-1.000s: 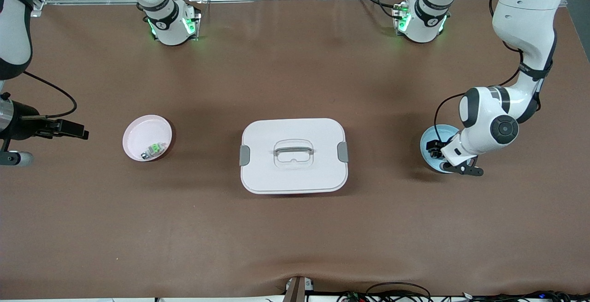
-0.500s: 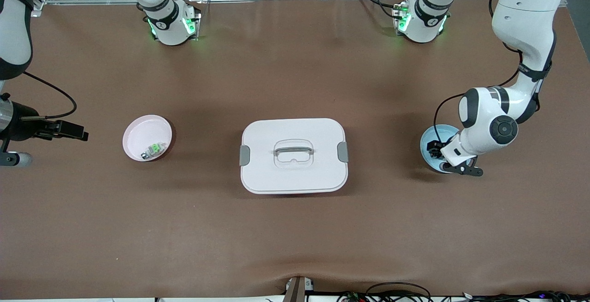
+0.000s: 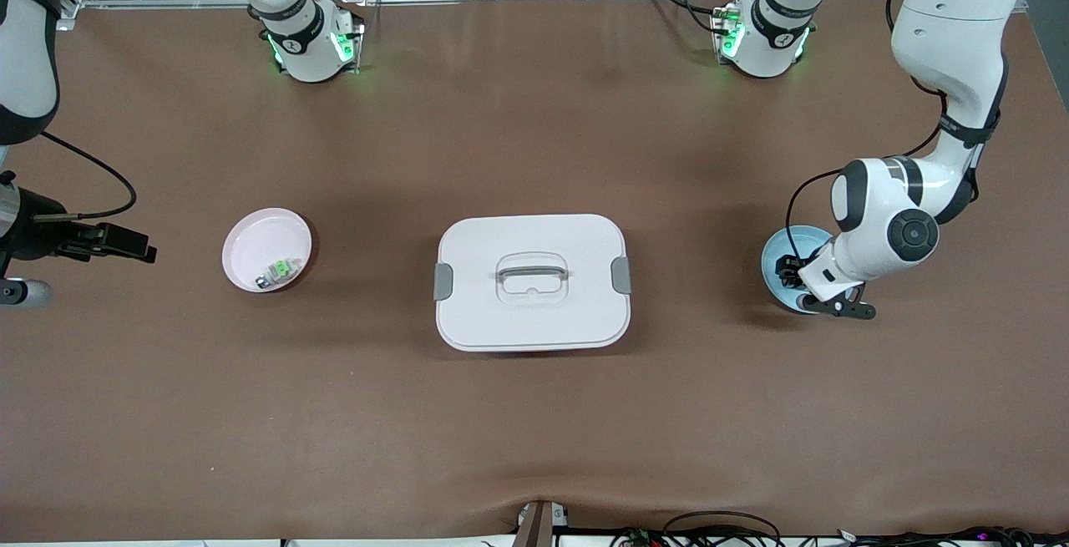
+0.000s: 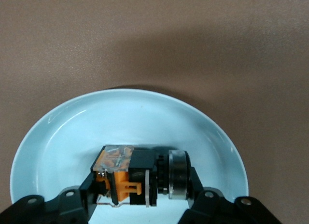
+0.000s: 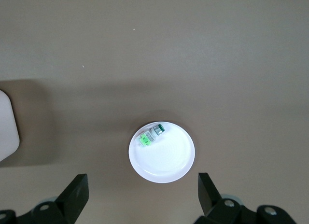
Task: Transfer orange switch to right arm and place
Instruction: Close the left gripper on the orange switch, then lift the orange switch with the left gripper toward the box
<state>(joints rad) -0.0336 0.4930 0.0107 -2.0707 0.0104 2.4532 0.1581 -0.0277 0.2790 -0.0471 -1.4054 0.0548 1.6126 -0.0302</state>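
Note:
The orange switch [image 4: 128,178], an orange and black block with a silver ring and black cap, lies on its side in the light blue plate [image 4: 58,132]. That plate [image 3: 775,248] sits at the left arm's end of the table. My left gripper [image 4: 142,188] is down in the plate, its fingers against both ends of the switch; it shows in the front view [image 3: 789,271] too. My right gripper [image 5: 142,195] is open and empty, up in the air at the right arm's end of the table [image 3: 125,240], looking down on the pink plate [image 5: 166,163].
The pink plate [image 3: 250,250] holds a green-and-clear small part [image 3: 280,271]. A white lidded box [image 3: 532,281] with grey latches and a grey handle stands mid-table between the two plates.
My right gripper has drifted slightly lower in the front view. The left arm has barely moved and stays at the switch in the blue plate.

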